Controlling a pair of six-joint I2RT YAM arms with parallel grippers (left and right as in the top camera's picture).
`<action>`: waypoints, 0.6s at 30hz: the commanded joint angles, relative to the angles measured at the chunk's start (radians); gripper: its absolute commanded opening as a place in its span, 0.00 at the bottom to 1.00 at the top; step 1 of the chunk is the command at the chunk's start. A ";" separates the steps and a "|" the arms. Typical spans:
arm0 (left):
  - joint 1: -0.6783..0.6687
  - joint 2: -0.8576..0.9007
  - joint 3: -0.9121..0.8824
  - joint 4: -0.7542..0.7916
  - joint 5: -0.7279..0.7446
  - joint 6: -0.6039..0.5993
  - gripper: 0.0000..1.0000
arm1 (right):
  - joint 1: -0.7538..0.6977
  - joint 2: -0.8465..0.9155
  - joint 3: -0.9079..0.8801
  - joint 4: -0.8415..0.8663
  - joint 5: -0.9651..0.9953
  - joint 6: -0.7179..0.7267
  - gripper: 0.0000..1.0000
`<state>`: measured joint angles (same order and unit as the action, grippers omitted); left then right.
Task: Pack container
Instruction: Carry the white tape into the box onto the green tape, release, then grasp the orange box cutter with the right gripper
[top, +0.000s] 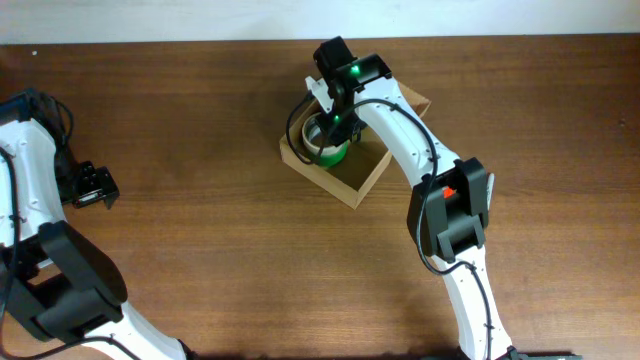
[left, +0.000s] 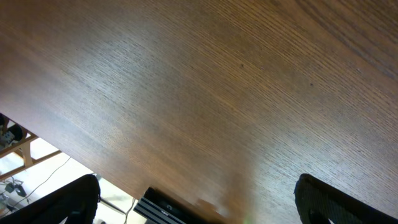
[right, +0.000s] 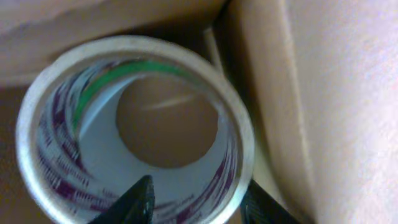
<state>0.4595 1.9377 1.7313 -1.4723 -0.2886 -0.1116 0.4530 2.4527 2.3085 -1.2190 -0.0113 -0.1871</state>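
Container (top: 368, 186) sat at the far middle of the surface (top: 220, 250), turned at an angle, open on top, with a flap out toward the right. It was a plain tan cardboard box. From my right wrist view its inner wall (right: 323, 93) filled the right side.

A tape roll (top: 322, 152) stood inside the container at its left end, with some green showing on it. Up close the roll (right: 56, 162) had a pale rim and a white core with purple print and a green band, and the cardboard floor showed through its hole. It was near a corner of the box.

My right pincer (top: 325, 135) was down in the container over the roll. In the wrist view the right pincer (right: 199, 208) straddled the roll's wall, one finger (right: 134, 202) inside the ring, the other outside against it. I could not tell if it was clamped or loose.

My left pincer (top: 98, 188) was far off at the left edge, well apart from the container. Its wrist view showed the left pincer (left: 196, 190) spread wide over bare wood, nothing between the fingers.
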 joint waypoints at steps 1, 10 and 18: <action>0.003 -0.006 -0.003 0.000 -0.003 0.016 1.00 | 0.038 -0.138 0.090 -0.048 0.048 0.001 0.48; 0.003 -0.006 -0.003 0.000 -0.004 0.016 1.00 | 0.143 -0.620 0.192 -0.132 0.318 0.026 0.55; 0.003 -0.006 -0.003 0.000 -0.004 0.016 1.00 | -0.316 -0.887 0.092 -0.349 0.391 0.435 0.56</action>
<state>0.4595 1.9377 1.7313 -1.4723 -0.2882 -0.1112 0.3119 1.4857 2.4973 -1.4605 0.4034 0.0189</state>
